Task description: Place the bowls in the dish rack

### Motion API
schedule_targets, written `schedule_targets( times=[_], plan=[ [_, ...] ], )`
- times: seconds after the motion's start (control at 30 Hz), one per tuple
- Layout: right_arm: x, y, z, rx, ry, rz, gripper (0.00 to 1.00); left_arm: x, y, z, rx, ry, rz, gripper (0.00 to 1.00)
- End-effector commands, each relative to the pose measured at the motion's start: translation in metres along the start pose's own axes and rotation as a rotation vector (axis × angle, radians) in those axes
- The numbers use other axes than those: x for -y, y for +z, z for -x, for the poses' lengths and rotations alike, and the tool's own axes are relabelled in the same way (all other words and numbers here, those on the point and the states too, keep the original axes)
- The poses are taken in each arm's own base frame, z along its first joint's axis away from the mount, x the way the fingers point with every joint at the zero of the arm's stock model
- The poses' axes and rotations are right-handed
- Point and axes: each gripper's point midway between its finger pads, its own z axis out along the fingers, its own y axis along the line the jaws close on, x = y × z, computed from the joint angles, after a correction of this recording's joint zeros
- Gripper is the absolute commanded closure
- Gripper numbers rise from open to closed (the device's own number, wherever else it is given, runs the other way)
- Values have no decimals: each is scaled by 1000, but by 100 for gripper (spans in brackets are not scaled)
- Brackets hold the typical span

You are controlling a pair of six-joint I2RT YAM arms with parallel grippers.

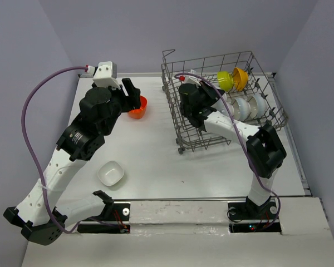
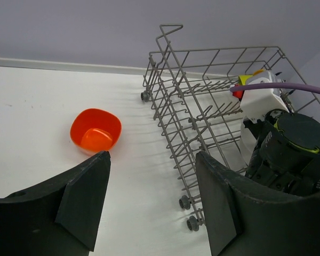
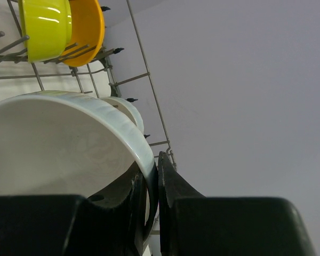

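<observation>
We are finding no text, number or sign that we can read. We are seeing only a small white mark (image 1: 73,139) on the black joint of the left arm (image 1: 83,130), too small to make out.

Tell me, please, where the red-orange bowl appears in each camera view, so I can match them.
Top external: red-orange bowl upper centre-left on the table, left of the dish rack.
Left wrist: left of centre, rack to its right.
Right wrist: not in it.
Shared landmark: the dish rack's grey wires, in all three.
</observation>
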Motion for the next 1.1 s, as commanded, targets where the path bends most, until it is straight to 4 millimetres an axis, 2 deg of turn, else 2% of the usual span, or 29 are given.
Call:
schedule_targets(
  times=[0.0,0.4,0.73,0.83,1.07],
  plan=[
    [6,-2,6,0,127,-11,99,1,-2,10,39,-3,-16,26],
    [-18,0,6,-3,69,26,99,2,-1,7,29,3,-21,26],
    [-16,10,-2,-43,46,-4,99,5,3,3,17,9,-32,26],
    [-10,17,-5,-60,59,-16,99,5,4,1,14,10,-31,26],
    [-8,17,-8,-59,60,-15,99,7,5,0,9,11,-36,26]
  ],
)
